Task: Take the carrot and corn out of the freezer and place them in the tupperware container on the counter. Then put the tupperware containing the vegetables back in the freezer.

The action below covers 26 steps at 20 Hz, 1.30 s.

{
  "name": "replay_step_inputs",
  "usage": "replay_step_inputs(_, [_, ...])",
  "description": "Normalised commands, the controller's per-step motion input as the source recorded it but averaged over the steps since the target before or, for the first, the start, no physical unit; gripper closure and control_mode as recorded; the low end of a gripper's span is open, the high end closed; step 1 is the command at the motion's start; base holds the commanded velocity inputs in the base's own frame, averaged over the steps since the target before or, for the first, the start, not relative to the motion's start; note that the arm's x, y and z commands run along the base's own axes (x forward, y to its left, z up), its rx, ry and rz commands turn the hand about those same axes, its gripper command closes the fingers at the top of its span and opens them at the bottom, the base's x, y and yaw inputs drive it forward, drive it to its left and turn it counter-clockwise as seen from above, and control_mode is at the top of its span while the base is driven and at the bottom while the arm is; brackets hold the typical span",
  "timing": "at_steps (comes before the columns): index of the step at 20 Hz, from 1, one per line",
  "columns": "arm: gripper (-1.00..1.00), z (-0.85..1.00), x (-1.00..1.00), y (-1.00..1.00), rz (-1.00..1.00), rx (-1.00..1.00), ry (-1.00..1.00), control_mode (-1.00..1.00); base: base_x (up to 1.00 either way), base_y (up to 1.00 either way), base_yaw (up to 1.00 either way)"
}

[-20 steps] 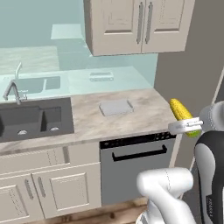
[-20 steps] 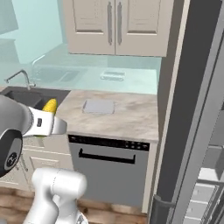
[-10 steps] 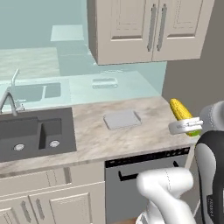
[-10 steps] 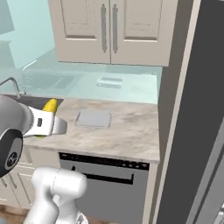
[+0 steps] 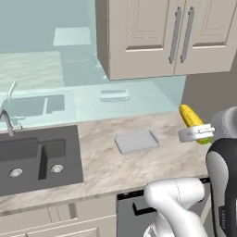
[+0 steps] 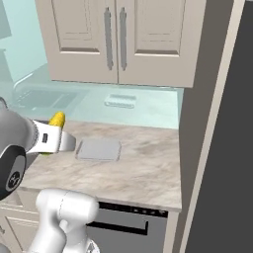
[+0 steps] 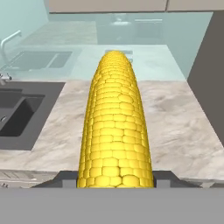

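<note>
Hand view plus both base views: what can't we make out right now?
- Tupperware container: in the hand view the corn blocks it.
- Fingers: hand view shows just dark stubs beside the corn; contact is hidden.
- Carrot: whereabouts unknown.
- Freezer: interior out of frame.
- Sink: cut off by the left base view's left edge.

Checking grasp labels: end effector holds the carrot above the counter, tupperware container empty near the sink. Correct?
Not quite. The end effector holds the corn, a yellow cob, not the carrot; the hand view shows it plainly. It is still in front of the counter, not above it, but the tupperware container lies empty near the sink.
</note>
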Motion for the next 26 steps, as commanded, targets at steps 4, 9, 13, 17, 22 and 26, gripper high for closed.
replay_step_inputs(4, [1.00, 0.00, 0.00, 0.00, 0.00, 0.00, 0.00, 1.00, 0.29, 0.01, 0.00])
replay_step_inputs(9, [1.00, -0.10, 0.23, 0.00, 0.00, 0.00, 0.10, -1.00, 0.04, 0.00, 0.00])
replay_step_inputs(13, [1.00, -0.19, 0.40, 0.02, 0.02, -0.01, 0.14, -1.00, 0.00, 0.00, 0.00])
replay_step_inputs(17, [1.00, -0.38, 0.63, 0.03, 0.07, 0.00, 0.09, -1.00, 0.00, 0.00, 0.00])
replay_step_inputs(22, [1.00, -0.60, 0.79, 0.20, 0.10, -0.02, 0.09, -1.00, 0.00, 0.00, 0.00])
replay_step_inputs(26, [1.00, -0.82, 0.73, 0.21, 0.06, -0.08, 0.00, -1.00, 0.00, 0.00, 0.00])
